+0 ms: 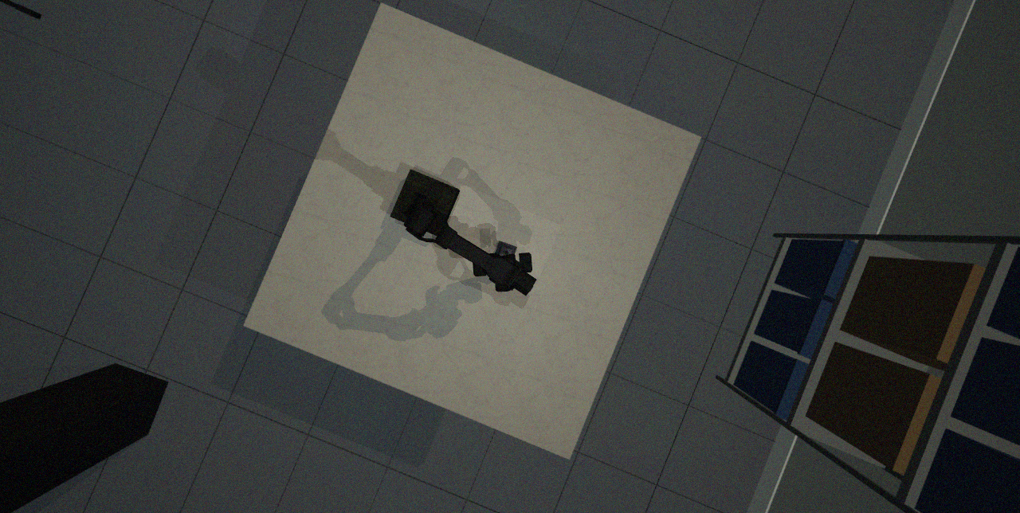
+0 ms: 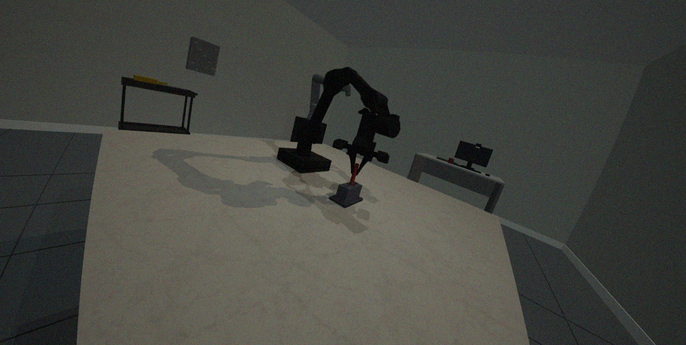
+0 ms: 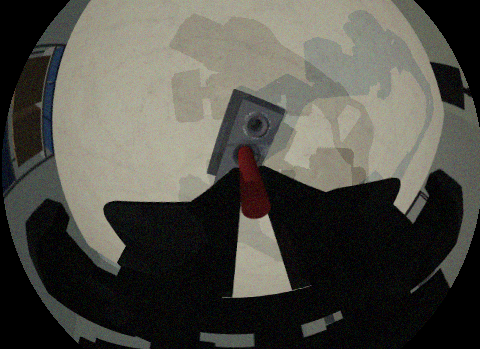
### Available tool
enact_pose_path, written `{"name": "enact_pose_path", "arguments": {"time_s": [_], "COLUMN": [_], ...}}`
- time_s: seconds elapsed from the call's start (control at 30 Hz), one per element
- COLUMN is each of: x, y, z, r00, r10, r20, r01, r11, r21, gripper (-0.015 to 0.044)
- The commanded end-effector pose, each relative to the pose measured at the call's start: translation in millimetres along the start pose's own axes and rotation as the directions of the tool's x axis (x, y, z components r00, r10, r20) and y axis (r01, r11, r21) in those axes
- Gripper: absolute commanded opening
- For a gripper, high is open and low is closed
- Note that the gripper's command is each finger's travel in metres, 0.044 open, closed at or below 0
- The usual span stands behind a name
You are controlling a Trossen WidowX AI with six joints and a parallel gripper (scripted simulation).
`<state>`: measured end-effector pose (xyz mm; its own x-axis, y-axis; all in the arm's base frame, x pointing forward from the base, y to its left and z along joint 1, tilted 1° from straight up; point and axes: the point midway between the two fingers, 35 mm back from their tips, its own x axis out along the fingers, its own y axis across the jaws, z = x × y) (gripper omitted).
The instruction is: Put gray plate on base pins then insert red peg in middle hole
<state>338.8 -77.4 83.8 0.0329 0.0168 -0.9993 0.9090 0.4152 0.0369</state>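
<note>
Red cylindrical peg (image 3: 252, 185) clamped tilted in end effector (image 3: 256, 196); tip at the gray square plate (image 3: 246, 127) hole may jam.

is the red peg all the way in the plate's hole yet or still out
Still mostly out. The gripper is shut on the red peg, most of whose length shows above the gray plate; whether its tip has entered the hole cannot be told.

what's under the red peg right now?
The gray plate, seated on the base. The gripper holds the red peg, tip over the plate's nearer hole. The base pins are not visible.
</note>
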Motion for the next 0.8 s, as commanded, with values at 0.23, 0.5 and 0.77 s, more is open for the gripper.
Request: {"name": "enact_pose_path", "arguments": {"time_s": [0.23,0.5,0.77], "x": [0.6,0.6,0.6], "y": [-0.3,-0.3,-0.3], "z": [-0.2,-0.2,-0.2], "r00": [1.0,1.0,1.0], "r10": [0.0,0.0,0.0], "r20": [0.0,0.0,0.0], "r01": [0.0,0.0,0.0], "r11": [1.0,1.0,1.0], "r21": [0.0,0.0,0.0], "gripper": [0.0,0.0105,0.015]}}
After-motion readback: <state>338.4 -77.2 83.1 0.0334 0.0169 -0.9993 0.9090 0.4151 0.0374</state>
